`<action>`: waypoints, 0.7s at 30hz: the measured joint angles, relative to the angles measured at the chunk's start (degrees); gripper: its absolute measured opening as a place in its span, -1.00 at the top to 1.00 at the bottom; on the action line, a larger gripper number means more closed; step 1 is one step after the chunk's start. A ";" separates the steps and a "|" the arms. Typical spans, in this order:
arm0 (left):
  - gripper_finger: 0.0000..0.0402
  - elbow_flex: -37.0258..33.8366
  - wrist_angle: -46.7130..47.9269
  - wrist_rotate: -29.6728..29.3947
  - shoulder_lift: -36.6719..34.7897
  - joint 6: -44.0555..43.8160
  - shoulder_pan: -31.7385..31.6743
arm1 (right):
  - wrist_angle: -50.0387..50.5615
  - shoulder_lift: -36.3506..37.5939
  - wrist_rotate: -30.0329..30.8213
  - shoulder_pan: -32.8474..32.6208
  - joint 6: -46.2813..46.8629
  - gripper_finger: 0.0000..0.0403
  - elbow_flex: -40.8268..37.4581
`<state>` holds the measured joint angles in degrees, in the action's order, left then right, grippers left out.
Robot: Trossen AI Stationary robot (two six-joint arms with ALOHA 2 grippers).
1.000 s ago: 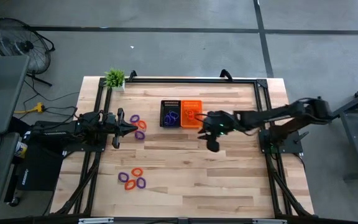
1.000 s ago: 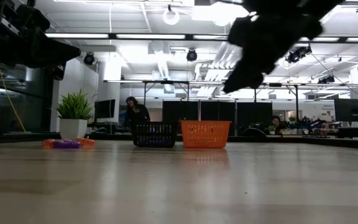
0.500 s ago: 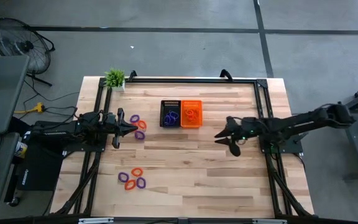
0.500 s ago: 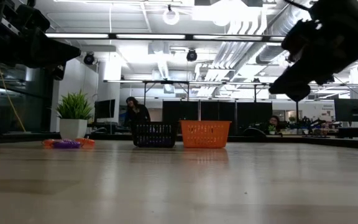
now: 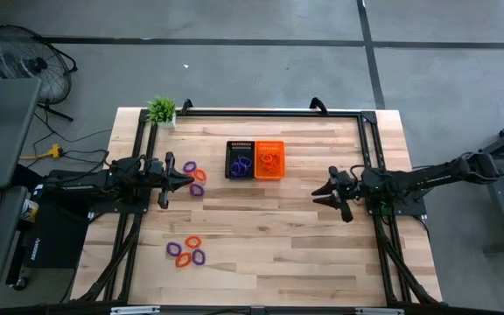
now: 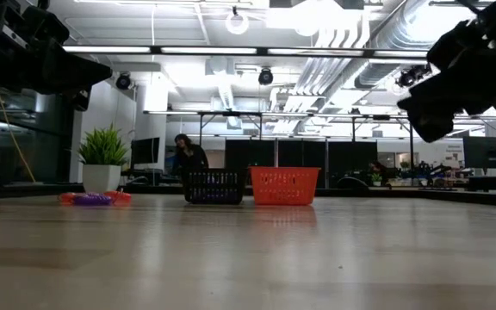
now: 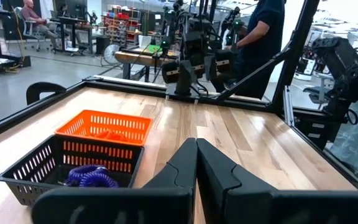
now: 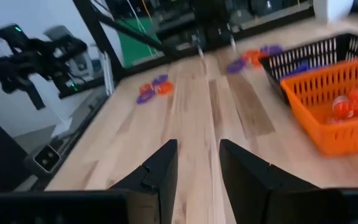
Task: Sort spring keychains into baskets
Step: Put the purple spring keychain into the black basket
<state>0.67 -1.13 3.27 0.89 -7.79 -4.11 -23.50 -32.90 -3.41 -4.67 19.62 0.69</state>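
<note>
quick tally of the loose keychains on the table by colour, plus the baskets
purple keychains: 4
orange-red keychains: 4
black basket: 1
orange basket: 1
total: 10, as far as the views show

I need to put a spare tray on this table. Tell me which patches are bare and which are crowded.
Free: the wood between the orange basket and the right tool, and the near edge right of the lower keychain cluster. Crowded: beside the left tool, where keychains lie up to the black basket.
</note>
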 joint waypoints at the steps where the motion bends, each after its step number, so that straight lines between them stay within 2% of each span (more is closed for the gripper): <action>1: 0.99 0.00 0.00 0.00 -0.02 0.00 0.00 | -0.30 0.78 0.02 -0.01 -0.52 0.43 -0.12; 10: 0.99 0.00 0.00 0.02 -0.01 0.00 0.00 | 2.21 6.88 -1.06 0.00 -7.54 0.43 -0.11; 21: 0.99 0.00 0.00 0.24 0.00 0.00 0.00 | 21.56 16.55 -1.02 0.00 -10.93 0.43 -0.11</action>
<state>0.67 -1.13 3.51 0.89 -7.79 -4.12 -1.94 -16.35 -4.43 -4.67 8.69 0.58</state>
